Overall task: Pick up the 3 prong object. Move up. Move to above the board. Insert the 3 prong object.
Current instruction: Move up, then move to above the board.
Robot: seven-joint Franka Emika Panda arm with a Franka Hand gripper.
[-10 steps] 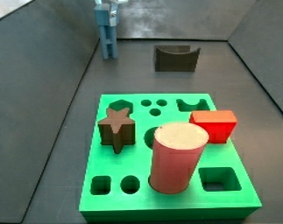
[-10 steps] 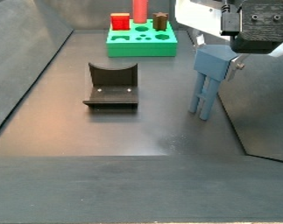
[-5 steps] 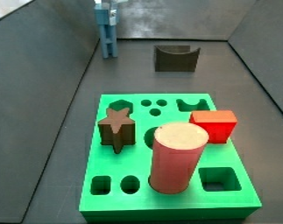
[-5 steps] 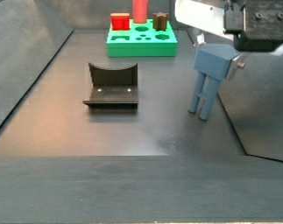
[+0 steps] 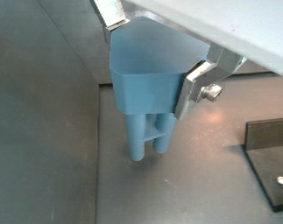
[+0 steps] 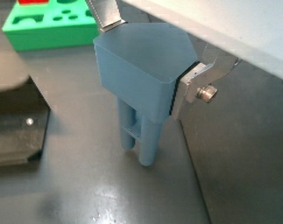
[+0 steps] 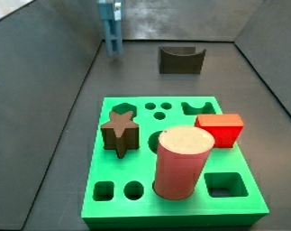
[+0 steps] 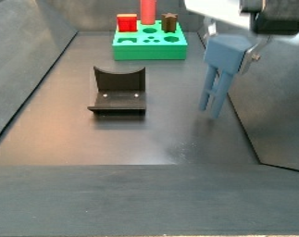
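The tool [image 6: 150,61] grips the 3 prong object [image 6: 141,87] by its head. Best to lift straight up, prongs vertical, well clear before heading toward the board [image 8: 149,42].

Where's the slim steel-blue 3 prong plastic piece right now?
The 3 prong object is clamped in the gripper by its wide head, legs down, near the side wall, far from the green board.
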